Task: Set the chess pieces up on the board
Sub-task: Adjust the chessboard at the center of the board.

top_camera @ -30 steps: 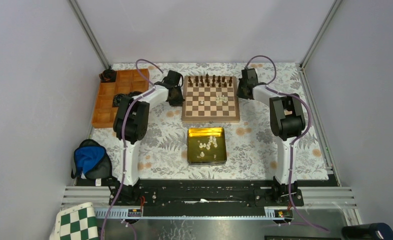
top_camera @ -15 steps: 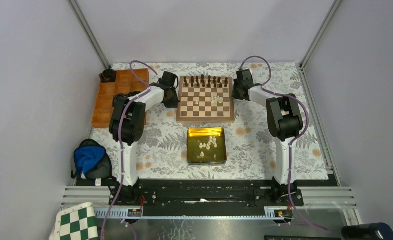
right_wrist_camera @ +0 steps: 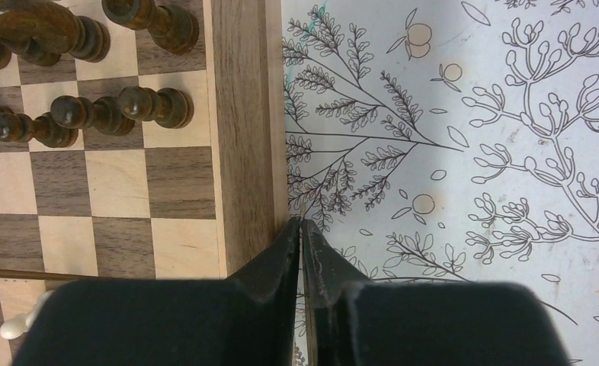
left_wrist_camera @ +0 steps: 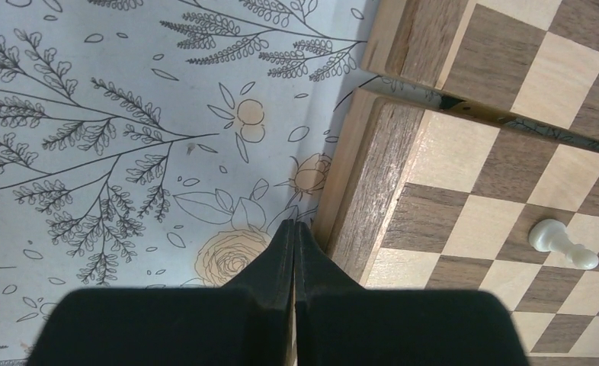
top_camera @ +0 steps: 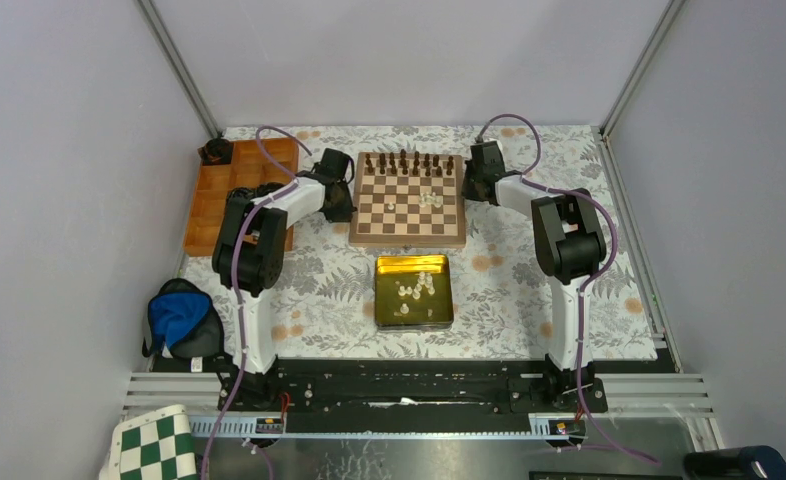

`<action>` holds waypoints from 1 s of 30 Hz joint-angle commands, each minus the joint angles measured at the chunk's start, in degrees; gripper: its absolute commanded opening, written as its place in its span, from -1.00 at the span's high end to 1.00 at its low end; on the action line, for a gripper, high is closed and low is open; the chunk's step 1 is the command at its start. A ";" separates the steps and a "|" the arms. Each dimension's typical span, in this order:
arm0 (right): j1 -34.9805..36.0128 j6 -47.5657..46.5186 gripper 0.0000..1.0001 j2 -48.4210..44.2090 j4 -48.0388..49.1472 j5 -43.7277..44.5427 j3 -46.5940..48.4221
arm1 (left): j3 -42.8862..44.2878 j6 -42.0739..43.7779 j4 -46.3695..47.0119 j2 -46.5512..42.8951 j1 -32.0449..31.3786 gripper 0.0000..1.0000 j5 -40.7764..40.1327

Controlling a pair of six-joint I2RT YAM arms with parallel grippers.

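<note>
Top external view shows the board (top_camera: 407,198) lying square on the flowered cloth (top_camera: 509,290) toward the far side of the table, with brown and cream squares inside a tan wooden rim. Dark pieces (top_camera: 409,163) stand in its two far rows. A few cream-white chess pieces (top_camera: 431,196) sit scattered near its middle, too small here to tell their kinds or whether they stand. More of them lie loose in the gold tin (top_camera: 384,268) just near of the board. The left wrist view shows a seam across the board where two halves meet, and one white pawn (left_wrist_camera: 562,244) standing upright on the squares. The left gripper (left_wrist_camera: 294,229) has its fingers pressed together with nothing between them, tips just beside the board's left rim. The right gripper (right_wrist_camera: 300,225) is likewise closed and empty at the right rim. Whether either tip touches the wood I cannot tell. In the right wrist view a pale piece is cut off at the lower left corner. The left arm covers part of the orange tray (top_camera: 231,195).
</note>
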 commanded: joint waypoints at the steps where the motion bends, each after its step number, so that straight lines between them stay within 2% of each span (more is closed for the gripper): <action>1: 2.95 1.12 0.75 -2.50 -2.10 -3.40 -1.42 | -1.63 -0.02 0.41 -1.53 -0.16 1.00 -0.51; 6: 2.94 0.63 0.64 -2.78 -2.88 -2.04 -0.67 | -2.59 -0.27 0.71 -2.25 -0.16 1.00 -0.18; 10: 2.95 -0.07 0.42 -2.78 -3.64 -1.24 0.03 | -3.72 -0.50 1.03 -2.84 -0.15 1.00 -0.47; 16: 2.92 -2.47 0.22 -3.58 -5.10 2.08 1.43 | -3.63 -1.04 -0.08 -3.46 -0.06 1.00 -3.33; 20: 2.82 -4.39 0.13 -4.99 -5.59 4.37 2.09 | -2.36 -1.24 -1.67 -3.39 0.06 0.90 -6.41; 25: 2.85 -6.82 0.05 -7.68 -6.14 6.44 2.54 | -0.15 -1.97 -3.69 -3.66 1.02 0.46 -11.23; 27: 2.86 -7.50 0.03 -8.99 -6.45 7.02 2.74 | 0.44 -3.01 -4.44 -4.38 1.97 0.10 -13.45; 30: 2.84 -8.23 0.00 -10.98 -6.69 7.51 2.81 | 0.60 -3.98 -4.54 -5.91 3.36 -0.20 -14.95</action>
